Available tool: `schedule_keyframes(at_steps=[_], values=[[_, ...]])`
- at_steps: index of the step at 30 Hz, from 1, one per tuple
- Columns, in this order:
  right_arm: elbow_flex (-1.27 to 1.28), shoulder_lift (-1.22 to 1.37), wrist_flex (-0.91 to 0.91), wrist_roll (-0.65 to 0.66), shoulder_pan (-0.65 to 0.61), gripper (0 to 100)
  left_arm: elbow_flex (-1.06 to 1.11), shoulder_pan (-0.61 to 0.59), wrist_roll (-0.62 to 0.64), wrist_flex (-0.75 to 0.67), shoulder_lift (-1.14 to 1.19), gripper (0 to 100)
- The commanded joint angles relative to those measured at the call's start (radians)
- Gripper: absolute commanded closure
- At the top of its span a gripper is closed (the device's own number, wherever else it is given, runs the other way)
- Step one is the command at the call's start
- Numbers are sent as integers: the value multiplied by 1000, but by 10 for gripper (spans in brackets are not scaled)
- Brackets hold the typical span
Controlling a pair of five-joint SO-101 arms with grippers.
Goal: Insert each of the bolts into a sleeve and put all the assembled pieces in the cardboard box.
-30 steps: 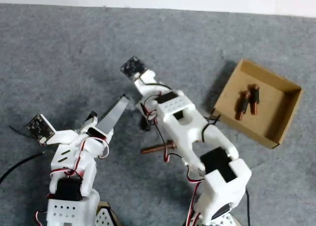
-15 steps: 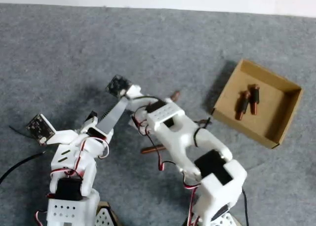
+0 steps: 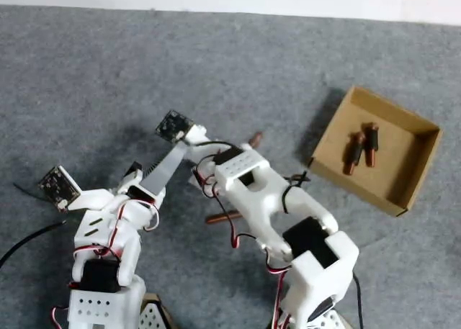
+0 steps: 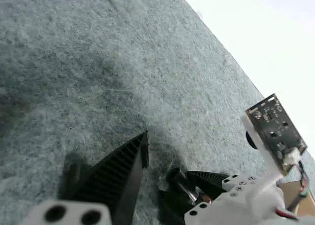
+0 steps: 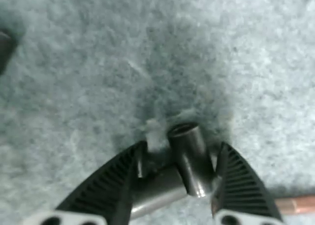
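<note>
- Over on the far left of the grey counter (image 3: 86,70), the left arm sits low, with its pincer (image 3: 169,160) pointing up and to the right toward the other arm. I only get a good look at one black ribbed finger (image 4: 118,176), so honestly can't tell if it's spread or closed.
- Just beside that finger tip is the right arm's pincer (image 5: 182,148), angled down at the counter. It's still closing around a dark sleeve (image 5: 189,158) that's tilted up with its open end showing.
- Between those same fingers there's a second dark tube (image 5: 152,190) lying crosswise. One end is against a finger and the other is against the tilted sleeve.
- Next over, a copper bolt (image 3: 223,217) lies flat on the counter, partly tucked under the right arm's body.
- A bit farther right and further back, the end of another bolt (image 3: 255,138) pokes out from behind the arm.
- On the far right is the cardboard box (image 3: 356,186), well apart from both arms and sitting at an angle.
- Inside it are two assembled pieces (image 3: 354,150) (image 3: 372,143), side by side near the back-left corner, each dark at one end and copper at the other.
</note>
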Motion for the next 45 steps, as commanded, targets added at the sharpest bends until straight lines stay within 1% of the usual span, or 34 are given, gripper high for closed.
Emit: schedule_keyframes(at_steps=[1,3,7,13,16,18,20,24,30,35,37,39,42,44,45], values=[[1,-2,8,5,-2,920,-5,-13,-9,-21,-12,352],[-1,10,5,5,5,993,-5,-13,-9,-21,-12,352],[-7,67,12,3,30,995,-5,-13,-9,-21,-12,352],[-4,45,42,-2,35,995,-4,-13,-9,-21,-12,352],[8,-50,-7,-5,48,995,-2,-13,-9,-21,-12,352],[93,-124,-68,-31,68,995,-2,-13,-9,-21,-12,352],[203,-211,-173,-54,87,995,-2,-13,-9,-21,-12,352],[406,-423,-321,-58,117,995,-2,-13,-9,-21,-12,352],[630,-719,-404,-60,150,995,-4,-15,-11,-20,-12,352],[750,-897,-412,-60,180,995,-10,-1,-104,-2,-10,362],[789,-951,-412,-60,197,995,-12,47,-172,32,-10,418],[829,-998,-410,-61,209,995,-7,140,-282,77,-7,505],[883,-1058,-410,-117,214,995,-7,254,-434,140,-7,621],[908,-1092,-407,-130,214,995,-12,263,-462,152,-7,660],[920,-1107,-406,-130,216,995,-13,263,-470,155,-7,664]])
